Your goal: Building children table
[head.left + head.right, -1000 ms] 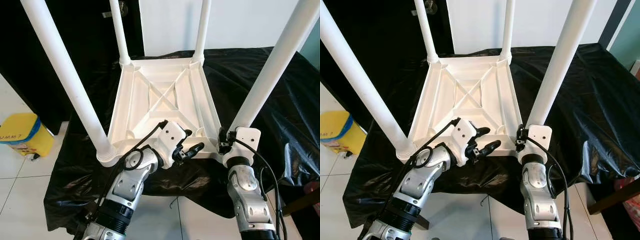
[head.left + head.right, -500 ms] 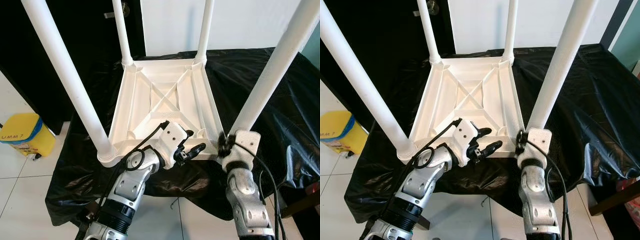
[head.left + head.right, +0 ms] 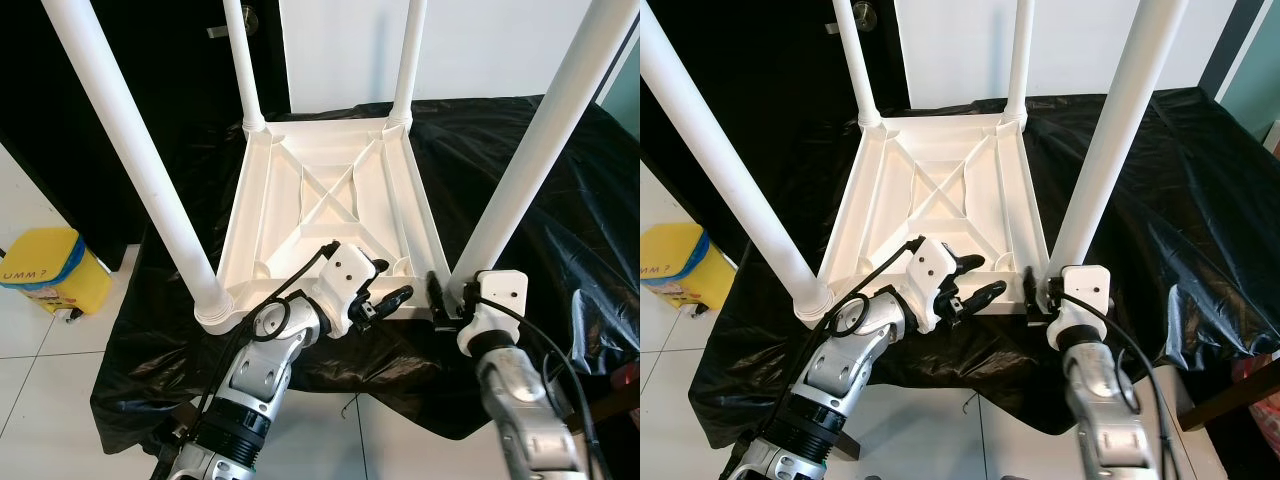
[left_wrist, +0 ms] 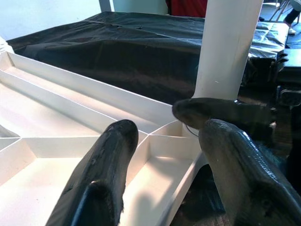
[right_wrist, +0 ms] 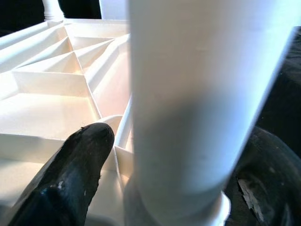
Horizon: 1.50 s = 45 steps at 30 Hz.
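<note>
upside-down white plastic children's table (image 3: 330, 200) on black-sheeted counter (image 3: 560, 190), four legs up | right tool (image 3: 446, 298) has turned slightly at near-right white tubular leg (image 3: 530, 150), fingers apart beside its base | left tool (image 3: 385, 300) unchanged, fingers apart over near edge | yellow plastic tub (image 3: 40, 268) on floor

A black sheet (image 3: 520, 190) drapes the surface; white tiled floor (image 3: 50, 370), yellow bin (image 3: 45, 268), white wall (image 3: 480, 45) behind.

Smooth white plastic table (image 3: 330, 190), glossy black sheet (image 3: 520, 150)
</note>
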Motion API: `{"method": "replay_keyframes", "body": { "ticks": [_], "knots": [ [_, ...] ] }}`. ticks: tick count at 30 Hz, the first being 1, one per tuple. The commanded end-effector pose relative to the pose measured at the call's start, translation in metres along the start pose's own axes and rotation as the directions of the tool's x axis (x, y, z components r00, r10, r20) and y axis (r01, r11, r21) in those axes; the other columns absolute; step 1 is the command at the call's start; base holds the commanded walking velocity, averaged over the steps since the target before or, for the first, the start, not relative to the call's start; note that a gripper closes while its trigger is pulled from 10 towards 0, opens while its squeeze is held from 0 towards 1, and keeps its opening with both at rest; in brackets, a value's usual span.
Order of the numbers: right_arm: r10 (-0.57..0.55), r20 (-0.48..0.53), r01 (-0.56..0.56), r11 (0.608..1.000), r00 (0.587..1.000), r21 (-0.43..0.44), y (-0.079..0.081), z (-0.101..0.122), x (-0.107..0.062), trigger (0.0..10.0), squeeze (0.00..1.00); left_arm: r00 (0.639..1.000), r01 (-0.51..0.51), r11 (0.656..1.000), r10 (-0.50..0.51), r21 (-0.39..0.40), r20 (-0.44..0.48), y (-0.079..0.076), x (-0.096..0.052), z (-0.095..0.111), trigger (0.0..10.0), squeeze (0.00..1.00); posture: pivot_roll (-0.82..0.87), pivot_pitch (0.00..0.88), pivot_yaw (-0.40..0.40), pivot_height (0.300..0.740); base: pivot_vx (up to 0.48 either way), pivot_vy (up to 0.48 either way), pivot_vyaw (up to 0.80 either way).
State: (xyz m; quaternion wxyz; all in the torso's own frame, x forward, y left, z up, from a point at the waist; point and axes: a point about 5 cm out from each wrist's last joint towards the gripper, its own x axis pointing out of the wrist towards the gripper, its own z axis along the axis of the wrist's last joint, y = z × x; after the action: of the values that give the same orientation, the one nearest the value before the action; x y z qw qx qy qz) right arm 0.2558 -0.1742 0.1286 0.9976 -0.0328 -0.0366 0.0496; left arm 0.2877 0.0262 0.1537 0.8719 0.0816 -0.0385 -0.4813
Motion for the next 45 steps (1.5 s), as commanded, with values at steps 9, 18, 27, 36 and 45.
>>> {"method": "replay_keyframes", "body": {
  "ticks": [9, 18, 27, 36, 45],
  "knots": [
    [0.260, -0.005, -0.260, 0.962, 0.965, -0.080, -0.017, 0.009, 0.012, 10.0, 0.00, 0.998, -0.067, 0.998, 0.067, 0.006, -0.009, 0.005, 0.000, -0.001, 10.0, 0.00, -0.24, 0.062, 0.031, 0.740, 0.000, 0.000, 0.00],
    [0.341, -0.065, -0.345, 0.935, 0.938, -0.083, -0.016, -0.002, 0.014, 0.0, 0.00, 0.997, -0.081, 0.997, 0.081, 0.012, -0.007, 0.008, -0.002, 0.001, 10.0, 0.00, -0.21, 0.070, 0.024, 0.740, 0.000, 0.000, 0.00],
    [0.336, -0.086, -0.342, 0.937, 0.938, -0.064, -0.019, -0.007, 0.011, 0.0, 0.00, 0.995, -0.095, 0.995, 0.095, 0.009, -0.008, 0.008, -0.003, 0.000, 10.0, 0.00, -0.21, 0.074, 0.016, 0.740, 0.000, 0.000, 0.00],
    [0.219, -0.078, -0.222, 0.974, 0.973, -0.034, -0.015, -0.009, 0.012, 10.0, 0.00, 0.995, -0.097, 0.995, 0.097, 0.006, -0.006, 0.008, -0.003, 0.000, 10.0, 0.00, -0.22, 0.077, 0.015, 0.740, 0.000, 0.000, 0.00],
    [0.044, -0.089, -0.044, 0.999, 0.995, 0.003, -0.009, -0.012, 0.013, 10.0, 0.00, 0.996, -0.092, 0.996, 0.092, 0.009, -0.006, 0.008, -0.003, 0.001, 10.0, 0.00, -0.22, 0.078, 0.022, 0.740, 0.000, 0.000, 0.00]
  ]
}}
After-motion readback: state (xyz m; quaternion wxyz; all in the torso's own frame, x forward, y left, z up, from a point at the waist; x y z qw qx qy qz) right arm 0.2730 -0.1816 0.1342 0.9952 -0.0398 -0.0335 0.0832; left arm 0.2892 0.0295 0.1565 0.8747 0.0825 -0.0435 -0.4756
